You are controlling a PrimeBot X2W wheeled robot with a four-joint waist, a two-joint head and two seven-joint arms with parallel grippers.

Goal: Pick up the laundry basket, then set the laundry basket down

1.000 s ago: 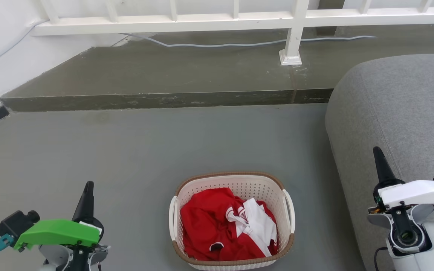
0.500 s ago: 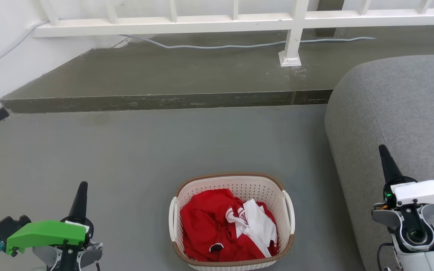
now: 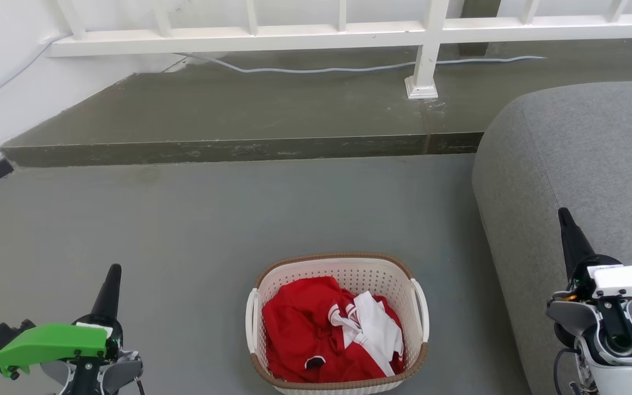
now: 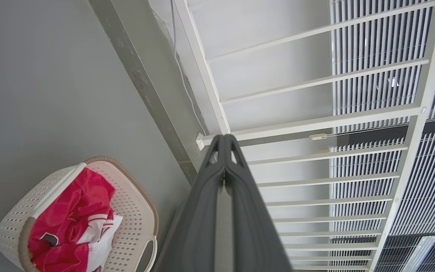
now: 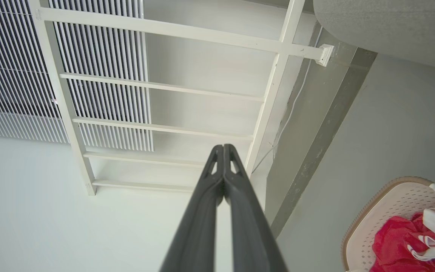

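The left hand has drifted outward to the left — the right hand to the right.

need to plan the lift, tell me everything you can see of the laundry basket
The laundry basket is cream-white perforated plastic, rounded-rectangular, with a brown woven-look rim and a white loop handle on each side. It stands upright on the grey floor, holding crumpled red and white clothes. The left gripper and right gripper are apart from it.

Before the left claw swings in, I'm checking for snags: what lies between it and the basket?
Only bare grey floor, by the head view: the left claw stands apart from the basket, with nothing between them.
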